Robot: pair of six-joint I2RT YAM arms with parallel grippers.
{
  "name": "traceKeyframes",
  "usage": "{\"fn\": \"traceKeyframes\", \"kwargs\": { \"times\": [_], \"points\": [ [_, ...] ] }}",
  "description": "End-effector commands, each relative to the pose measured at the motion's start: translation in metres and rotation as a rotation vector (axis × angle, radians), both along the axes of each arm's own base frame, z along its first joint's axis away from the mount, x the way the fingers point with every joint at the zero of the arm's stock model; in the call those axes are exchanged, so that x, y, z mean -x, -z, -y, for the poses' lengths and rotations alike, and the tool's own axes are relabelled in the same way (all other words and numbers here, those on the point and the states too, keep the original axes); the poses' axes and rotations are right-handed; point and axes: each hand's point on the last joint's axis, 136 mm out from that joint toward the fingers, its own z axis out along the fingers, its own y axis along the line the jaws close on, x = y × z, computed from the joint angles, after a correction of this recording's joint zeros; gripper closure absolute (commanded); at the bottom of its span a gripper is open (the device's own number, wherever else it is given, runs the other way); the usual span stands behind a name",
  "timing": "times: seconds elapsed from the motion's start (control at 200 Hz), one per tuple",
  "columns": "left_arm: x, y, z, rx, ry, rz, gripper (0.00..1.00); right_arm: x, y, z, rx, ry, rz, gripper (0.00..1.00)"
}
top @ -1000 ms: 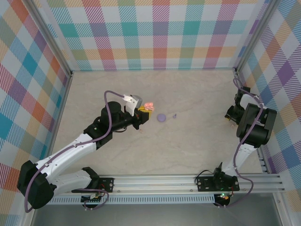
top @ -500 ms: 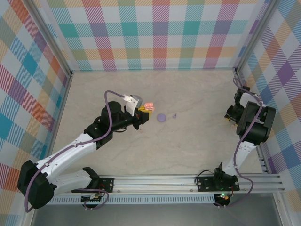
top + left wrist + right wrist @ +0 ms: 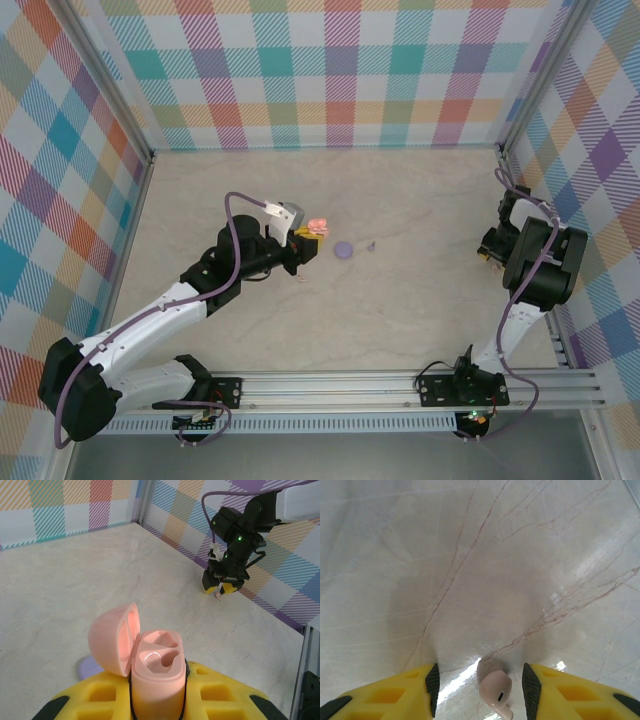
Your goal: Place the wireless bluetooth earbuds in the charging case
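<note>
The pale pink charging case [image 3: 155, 665] stands upright, clamped in the yellow fingers of the left end effector [image 3: 156, 690]. Its lid is hinged open to the left, baring 2 moulded wells. 1 pale pink earbud [image 3: 494, 686] lies on the tabletop [image 3: 470, 555] between the spread fingers of the right end effector [image 3: 479, 680], touching neither. A purple earbud [image 3: 370, 245] lies near a round purple case [image 3: 343, 250].

No legible text, label, brand, number or sign anywhere in these views.
</note>
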Motion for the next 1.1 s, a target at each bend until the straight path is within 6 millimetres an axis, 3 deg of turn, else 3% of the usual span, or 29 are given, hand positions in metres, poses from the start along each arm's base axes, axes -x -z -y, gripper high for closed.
{"fn": "traceKeyframes", "kwargs": {
  "times": [0.0,0.475,0.86,1.095],
  "points": [
    [0.003,-0.019,0.007,0.032,0.028,0.025,0.85,0.018,0.002,-0.004,-0.019,-0.012,-0.044,0.51],
    [0.003,-0.02,0.007,0.028,0.025,0.024,0.85,0.023,0.018,-0.018,-0.093,-0.002,-0.051,0.64],
    [0.003,-0.016,0.007,0.031,0.023,0.015,0.85,0.009,0.013,-0.067,-0.264,-0.074,0.046,0.71],
    [0.005,-0.018,0.001,0.035,0.005,0.023,0.85,-0.004,0.01,-0.11,-0.315,-0.162,0.055,0.72]
  ]
}}
